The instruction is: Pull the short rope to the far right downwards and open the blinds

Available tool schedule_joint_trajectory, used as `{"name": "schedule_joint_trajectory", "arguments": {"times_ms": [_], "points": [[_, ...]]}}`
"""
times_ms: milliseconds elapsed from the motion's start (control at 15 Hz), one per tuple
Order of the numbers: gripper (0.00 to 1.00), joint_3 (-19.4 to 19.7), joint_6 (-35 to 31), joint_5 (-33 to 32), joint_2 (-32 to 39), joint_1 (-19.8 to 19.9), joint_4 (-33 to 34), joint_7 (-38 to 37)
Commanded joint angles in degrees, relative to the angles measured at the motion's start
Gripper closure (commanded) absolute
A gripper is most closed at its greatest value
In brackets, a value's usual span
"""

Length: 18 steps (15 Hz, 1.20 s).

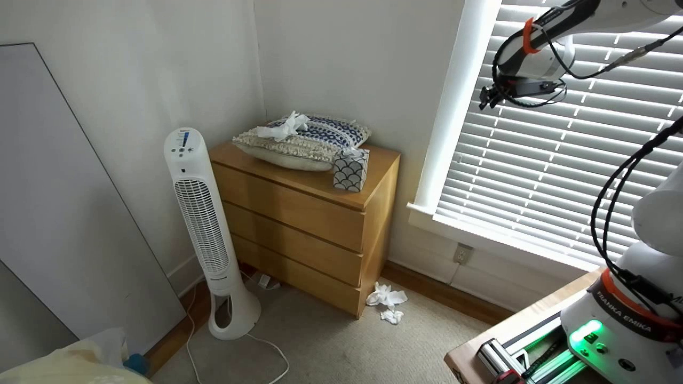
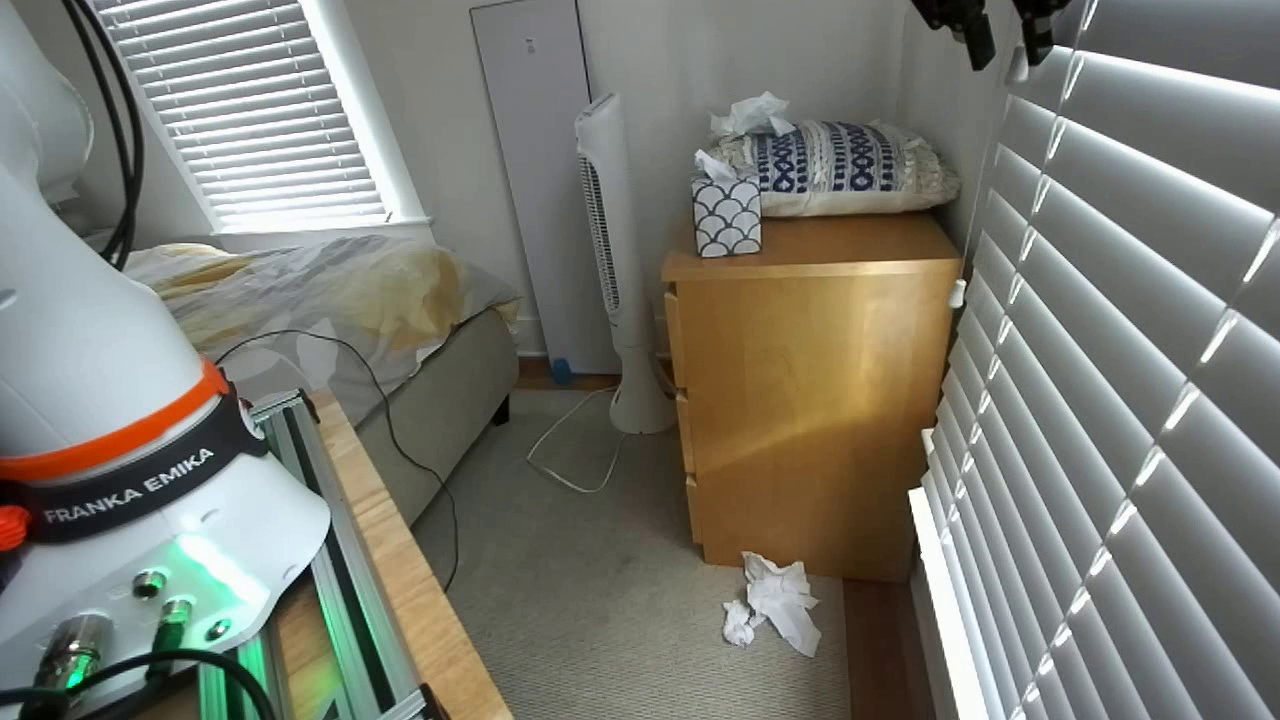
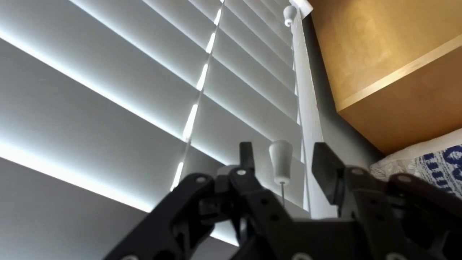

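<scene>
The white blinds (image 1: 539, 144) hang over the window with their slats tilted nearly closed; they also show at the right of an exterior view (image 2: 1140, 400) and fill the left of the wrist view (image 3: 144, 76). A short rope ends in a white tassel (image 3: 281, 160), which hangs between my gripper's fingers without touching either one in the wrist view. The tassel shows faintly in an exterior view (image 2: 1018, 66). My gripper (image 3: 283, 156) is open around it, high before the blinds; it also shows in both exterior views (image 1: 487, 99) (image 2: 1008, 45).
A longer cord with another white tassel (image 3: 290, 14) hangs beside the window frame. A wooden dresser (image 1: 299, 224) carries a pillow (image 1: 315, 140) and a tissue box (image 1: 350, 169). A tower fan (image 1: 200, 224) stands beside it. The window sill (image 1: 507, 240) juts out below the blinds.
</scene>
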<state>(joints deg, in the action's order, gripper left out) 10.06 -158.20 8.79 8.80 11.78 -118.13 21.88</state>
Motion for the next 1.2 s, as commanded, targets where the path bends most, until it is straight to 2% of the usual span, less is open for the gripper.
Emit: {"name": "schedule_joint_trajectory", "arguments": {"times_ms": [0,133,467,533,600,667,800,867,1133], "points": [[0.44,-0.8,-0.1,2.8,1.6,1.0,1.5,3.1],[0.43,-0.8,-0.4,3.4,2.2,1.1,1.9,3.8],[0.65,-0.8,-0.3,4.3,3.0,1.1,2.7,4.9],[0.66,-0.8,-0.3,4.5,3.1,1.2,2.8,5.1],[0.8,-0.8,-0.2,4.6,3.2,1.2,3.0,5.3],[0.9,-0.8,-0.1,4.8,3.3,1.2,3.1,5.5],[0.98,-0.3,0.5,4.0,3.4,1.0,3.1,4.7],[1.0,-1.5,0.8,2.3,3.3,2.4,3.0,3.3],[1.0,-0.6,1.8,-0.7,3.2,2.4,2.7,0.8]]}}
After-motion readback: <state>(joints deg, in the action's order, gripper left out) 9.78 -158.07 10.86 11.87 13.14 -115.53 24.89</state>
